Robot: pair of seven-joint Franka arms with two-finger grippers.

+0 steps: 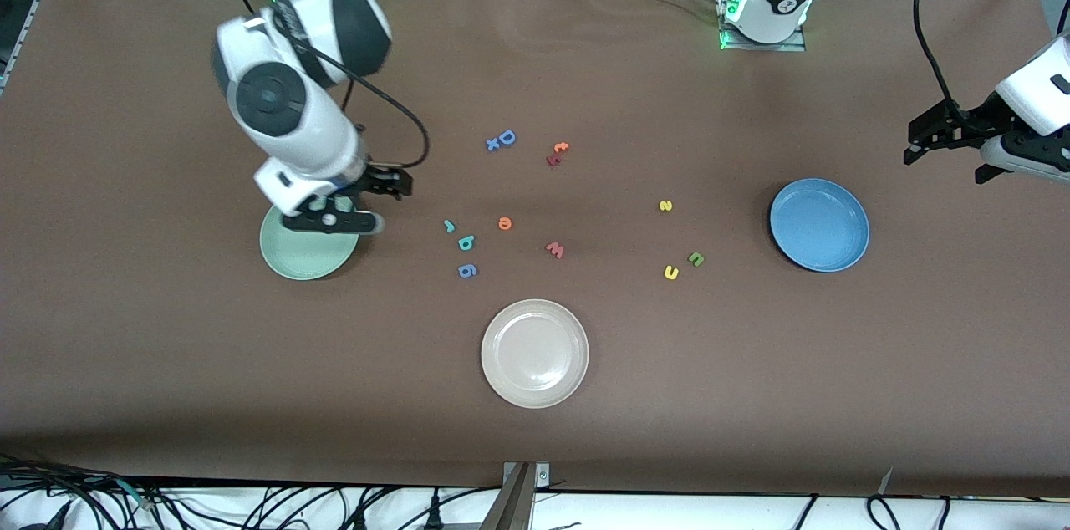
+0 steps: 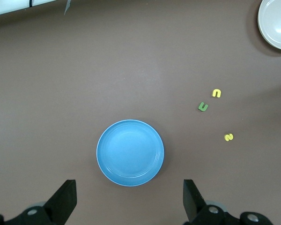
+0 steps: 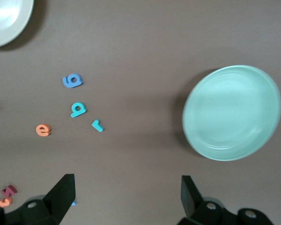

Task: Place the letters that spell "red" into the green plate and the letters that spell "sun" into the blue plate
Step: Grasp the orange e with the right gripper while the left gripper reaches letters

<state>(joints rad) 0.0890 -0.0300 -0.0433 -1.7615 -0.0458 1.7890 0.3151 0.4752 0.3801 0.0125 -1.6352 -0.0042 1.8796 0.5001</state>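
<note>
Front view: right hand (image 1: 380,200) over green plate (image 1: 292,258), left hand (image 1: 949,144) near blue plate (image 1: 819,226), both spread wide, empty.

Right arm hides part of the green plate (image 1: 305,258)

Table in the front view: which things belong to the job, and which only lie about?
Job: teal foam "r", orange "e", teal "d", yellow "s", green arch, yellow arch, mint-green plate, blue plate.
Lying about: beige-white plate, pink "w", blue "g", blue "D".
</note>
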